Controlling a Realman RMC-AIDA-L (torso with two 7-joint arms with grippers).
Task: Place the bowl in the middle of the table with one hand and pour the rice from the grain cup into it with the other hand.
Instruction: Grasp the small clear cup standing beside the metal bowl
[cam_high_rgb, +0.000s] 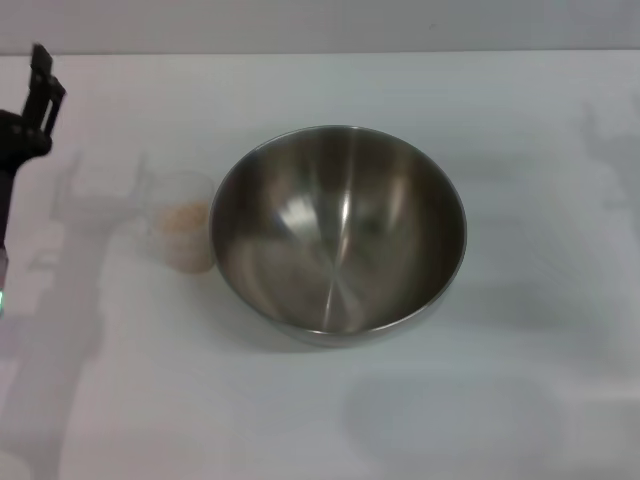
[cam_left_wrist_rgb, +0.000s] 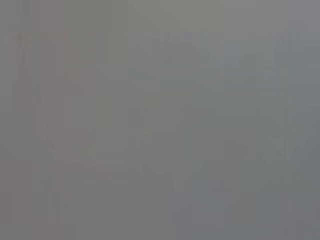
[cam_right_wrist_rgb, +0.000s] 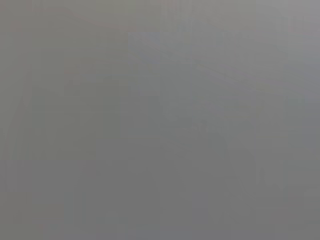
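The large steel bowl (cam_high_rgb: 338, 228) stands upright on the white table (cam_high_rgb: 520, 380), about at its middle, and looks empty inside. The clear grain cup (cam_high_rgb: 181, 222) stands just to the bowl's left, almost touching it, with pale beige rice (cam_high_rgb: 186, 217) in it. My left gripper (cam_high_rgb: 42, 88) is at the far left edge of the head view, raised, well apart from the cup. My right gripper is out of view. Both wrist views show only plain grey.
The far edge of the table (cam_high_rgb: 320, 52) runs along the top of the head view. Faint shadows of the arms lie on the table at the left and right.
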